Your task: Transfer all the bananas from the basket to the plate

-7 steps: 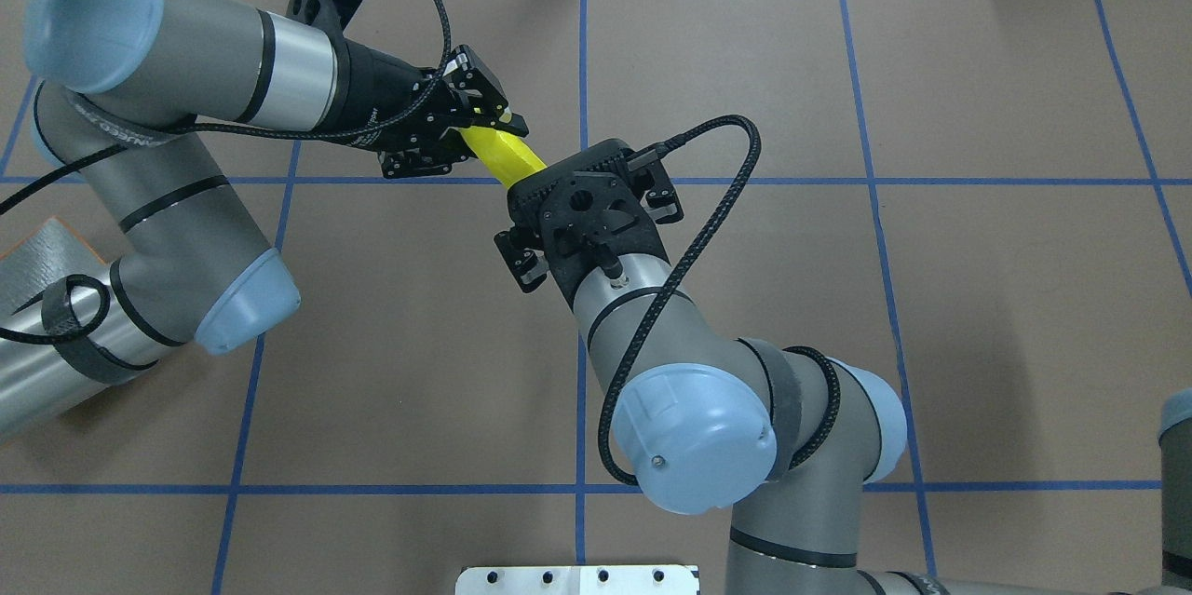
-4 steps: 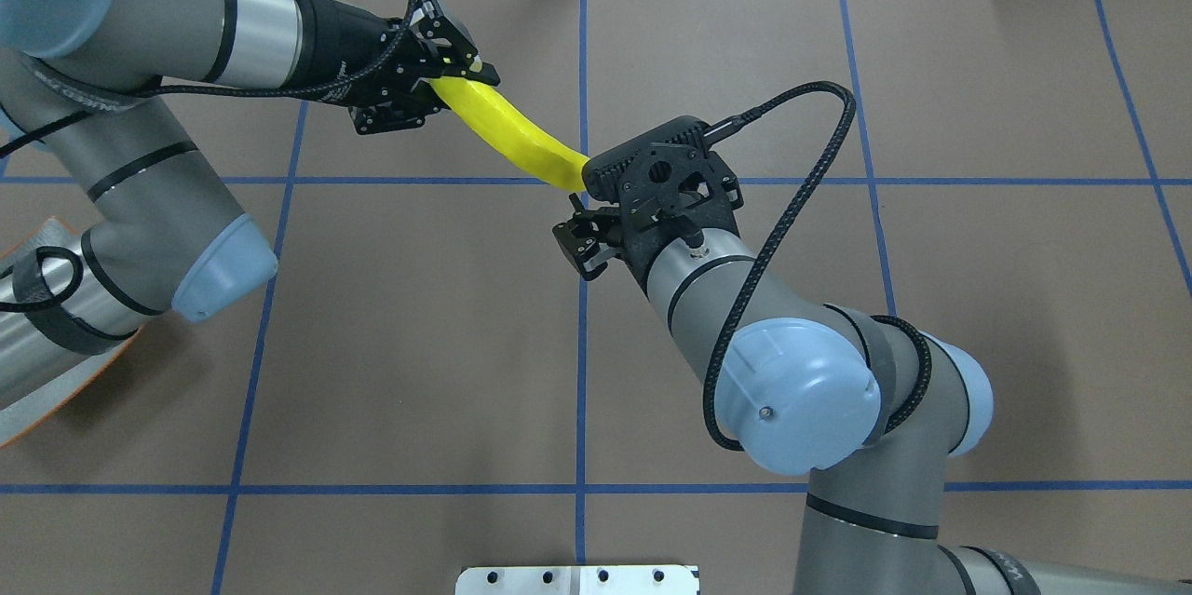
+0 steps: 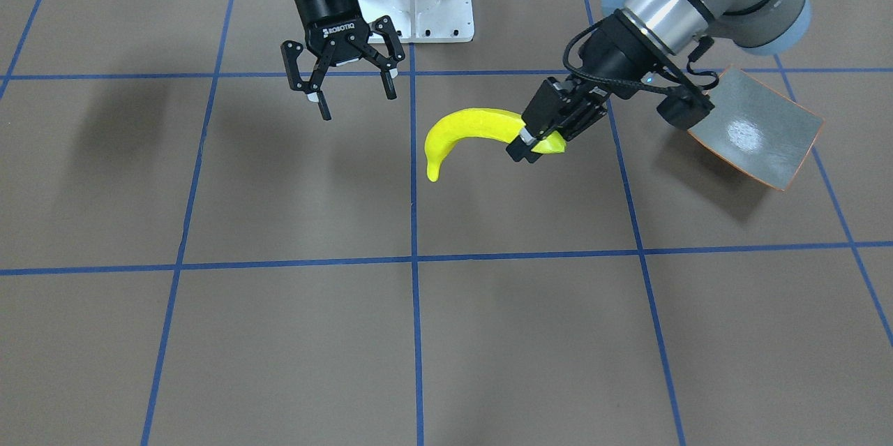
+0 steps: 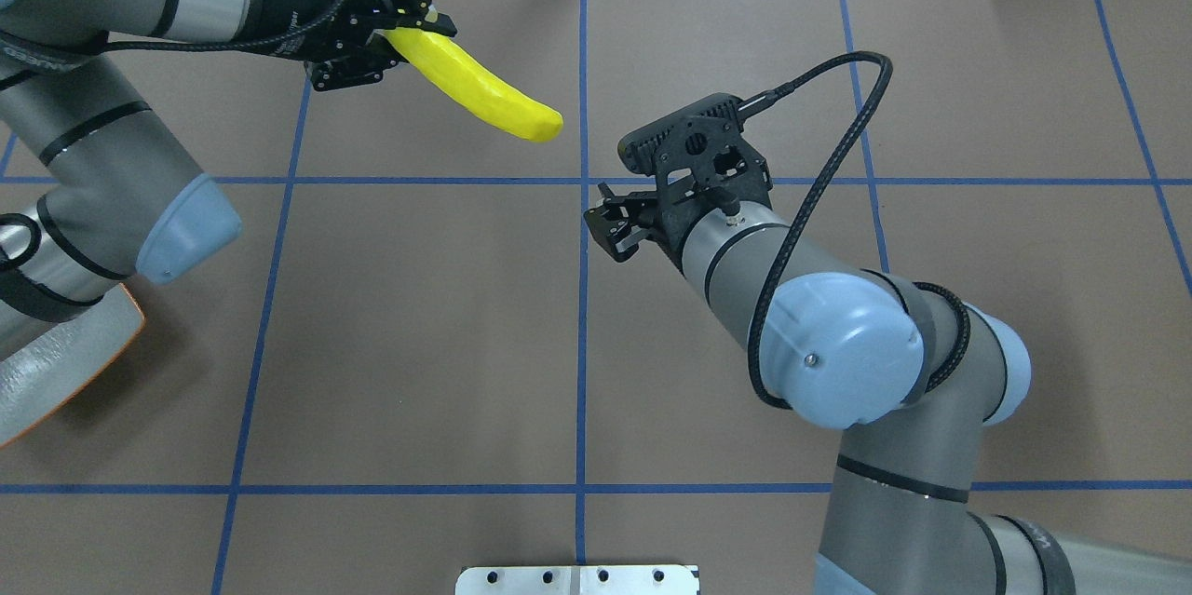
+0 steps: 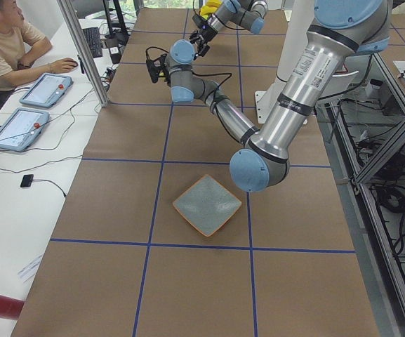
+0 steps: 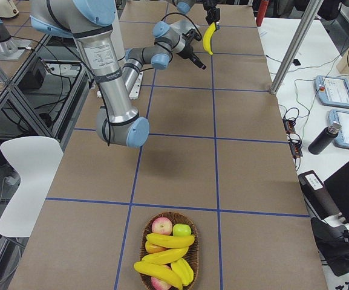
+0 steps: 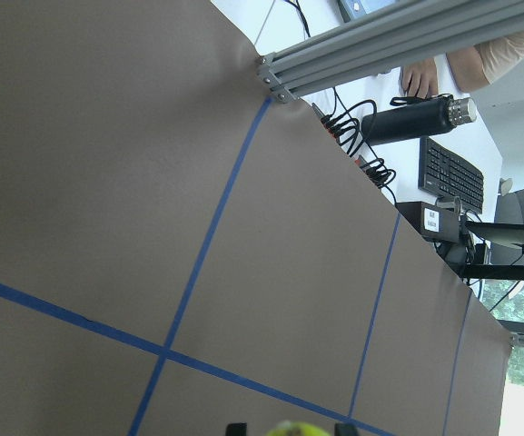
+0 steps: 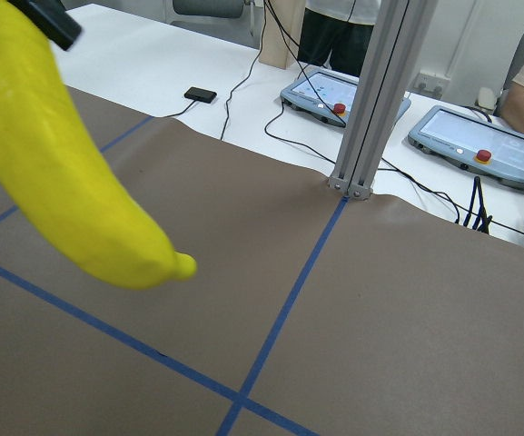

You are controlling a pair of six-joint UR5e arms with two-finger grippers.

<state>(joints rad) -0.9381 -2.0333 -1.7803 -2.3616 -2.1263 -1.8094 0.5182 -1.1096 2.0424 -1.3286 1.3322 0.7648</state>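
Well, the banana (image 3: 464,126) up in the air looks light and hard, like a shiny plastic toy. It will not squash, but its smooth skin may slip. I think a firm pinch across a thick part is best. A pinch near one end lets the long part swing.

That is how it is held now. The left gripper (image 3: 537,137) has its fingers (image 3: 522,146) squeezed tight on the banana, close to one end. A short stub pokes out past the fingers on one side. The long curved part sticks out the other way, toward the middle of the table (image 3: 279,334), and its tip points down. The banana is up above the table and touches nothing else.

A bit farther off is the right gripper (image 3: 357,102). Its fingers are spread wide with nothing between them. It is well apart from the banana's free tip.

Farther along, on the robot's left, the plate (image 5: 209,205) sits on the table. No banana lies on it yet. I think the left arm needs to carry its banana over there and set it down gently.

Farthest of all, at the other end of the table, is the basket (image 6: 169,214). More bananas (image 6: 162,254) lie in it, with some apples (image 6: 161,226). So most of the job is not done yet.
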